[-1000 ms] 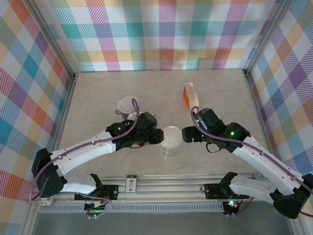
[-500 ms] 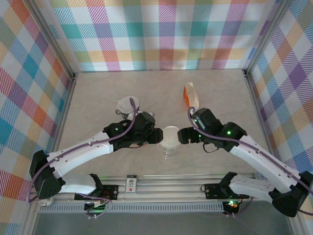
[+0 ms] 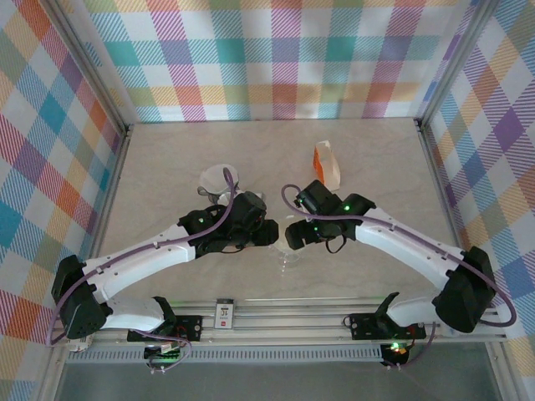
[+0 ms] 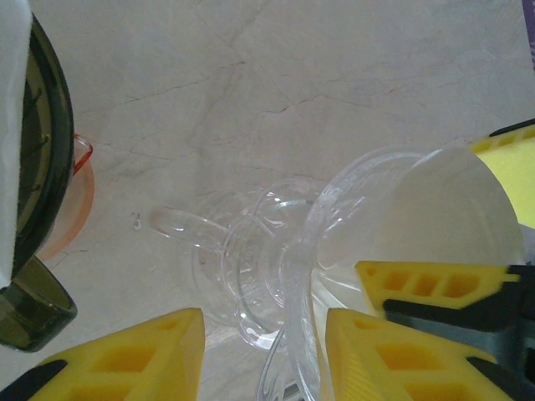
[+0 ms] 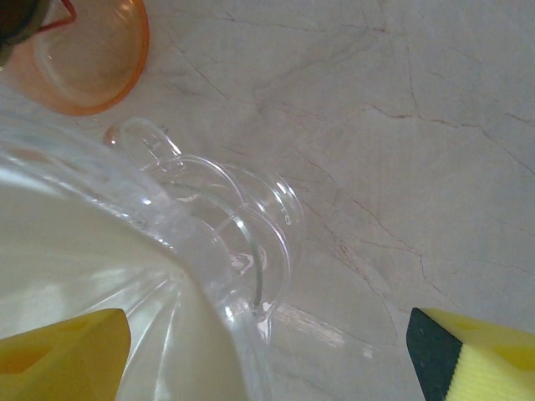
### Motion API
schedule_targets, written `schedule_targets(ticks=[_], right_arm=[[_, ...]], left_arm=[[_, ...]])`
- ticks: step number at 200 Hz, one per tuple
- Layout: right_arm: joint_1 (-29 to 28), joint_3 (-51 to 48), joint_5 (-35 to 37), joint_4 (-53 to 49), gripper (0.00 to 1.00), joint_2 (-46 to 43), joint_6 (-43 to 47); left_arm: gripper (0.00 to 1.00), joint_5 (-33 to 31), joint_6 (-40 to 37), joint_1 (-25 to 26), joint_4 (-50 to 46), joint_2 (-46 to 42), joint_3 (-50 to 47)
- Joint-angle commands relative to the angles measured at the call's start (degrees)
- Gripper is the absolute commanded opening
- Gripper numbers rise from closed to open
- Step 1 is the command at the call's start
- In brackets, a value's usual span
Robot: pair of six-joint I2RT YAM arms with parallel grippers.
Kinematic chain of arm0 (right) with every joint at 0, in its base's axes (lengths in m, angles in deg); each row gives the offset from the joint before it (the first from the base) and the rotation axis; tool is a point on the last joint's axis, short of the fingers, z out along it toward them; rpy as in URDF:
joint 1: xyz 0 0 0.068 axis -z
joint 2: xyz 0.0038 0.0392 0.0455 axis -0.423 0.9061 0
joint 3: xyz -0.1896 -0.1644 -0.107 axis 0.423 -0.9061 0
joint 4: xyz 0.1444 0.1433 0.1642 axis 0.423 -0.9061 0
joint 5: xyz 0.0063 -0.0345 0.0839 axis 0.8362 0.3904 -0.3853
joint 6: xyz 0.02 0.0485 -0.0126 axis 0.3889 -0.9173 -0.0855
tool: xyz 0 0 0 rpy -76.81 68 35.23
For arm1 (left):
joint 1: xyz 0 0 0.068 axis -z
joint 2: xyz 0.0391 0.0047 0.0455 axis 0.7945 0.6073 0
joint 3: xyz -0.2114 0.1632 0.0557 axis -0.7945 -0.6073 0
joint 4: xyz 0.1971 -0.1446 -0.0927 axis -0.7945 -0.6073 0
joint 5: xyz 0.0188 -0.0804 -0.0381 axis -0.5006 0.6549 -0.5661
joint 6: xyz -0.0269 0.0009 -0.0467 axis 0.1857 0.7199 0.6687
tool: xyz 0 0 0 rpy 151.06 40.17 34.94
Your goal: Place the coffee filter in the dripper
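clear dripper (image 4: 251, 280) w/ white filter (image 4: 451, 209) inside; right claw (image 3: 298, 233) spread wide, left claw (image 3: 266, 234) round dripper, grip unclear.

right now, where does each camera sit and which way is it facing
top external: above and behind, facing down on the table; left arm, right arm show.
left wrist: over the dripper, facing down; left gripper fingers at bottom.
right wrist: close to the filter, facing down; right gripper fingers in corners.
shared: both wrist views catch dripper and filter.
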Motion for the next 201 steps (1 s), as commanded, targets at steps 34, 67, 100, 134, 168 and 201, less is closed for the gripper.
schedule_targets(ticks=[34, 67, 100, 134, 168, 201], right_arm=[[-0.50, 1.60, 1.00, 1.02, 0.87, 3.73, 1.76], [-0.46, 1.60, 1.66, 1.02, 0.87, 5.90, 1.58], [-0.45, 1.08, 2.35, 1.44, 0.86, 6.74, 1.45], [-0.45, 0.74, 2.75, 1.06, 0.87, 7.45, 1.16], [-0.45, 0.72, 2.75, 1.28, 0.87, 7.25, 0.87], [-0.46, 0.70, 2.86, 1.30, 0.87, 7.08, 0.59]], left_arm=[[0.42, 0.23, 0.12, 0.39, 0.32, 0.79, -0.96], [0.41, 0.45, 0.26, 0.35, 0.49, 1.02, -1.04], [0.39, 0.46, 0.41, 0.35, 0.57, 1.15, -1.30], [0.40, 0.53, 0.72, 0.37, 0.82, 0.63, -1.39], [0.46, 0.60, 0.90, 0.35, 1.54, -0.26, -1.74], [0.36, -0.06, 1.03, 0.35, 0.57, -0.04, -1.79]])
